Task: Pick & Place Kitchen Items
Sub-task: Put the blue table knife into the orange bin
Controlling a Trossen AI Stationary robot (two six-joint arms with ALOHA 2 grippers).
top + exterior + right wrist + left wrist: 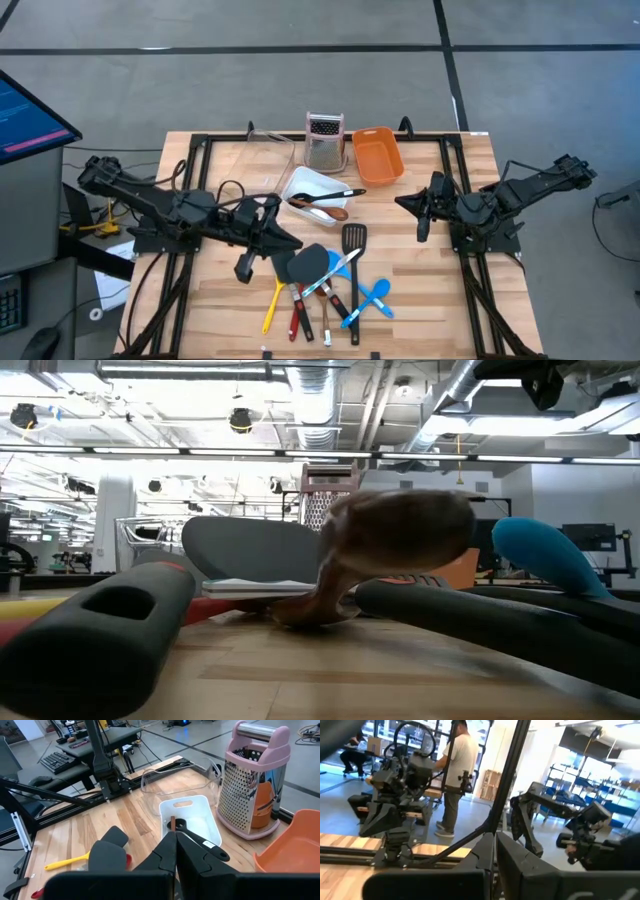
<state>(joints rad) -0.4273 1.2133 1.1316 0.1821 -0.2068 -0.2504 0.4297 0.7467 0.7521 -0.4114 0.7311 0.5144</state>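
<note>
Utensils (325, 290) between both shut tools

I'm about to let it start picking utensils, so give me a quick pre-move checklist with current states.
1. Left gripper empty, shut: ok.
2. Right gripper empty, shut: ok.
3. Utensil pile on the table, in the open: ok.
4. Utensils overlap, so a single one is hard to grip: not ok.
5. White tub upright, already holding two utensils, still has room: ok.
6. Grater and orange tub stand apart from the pile: ok.
</note>
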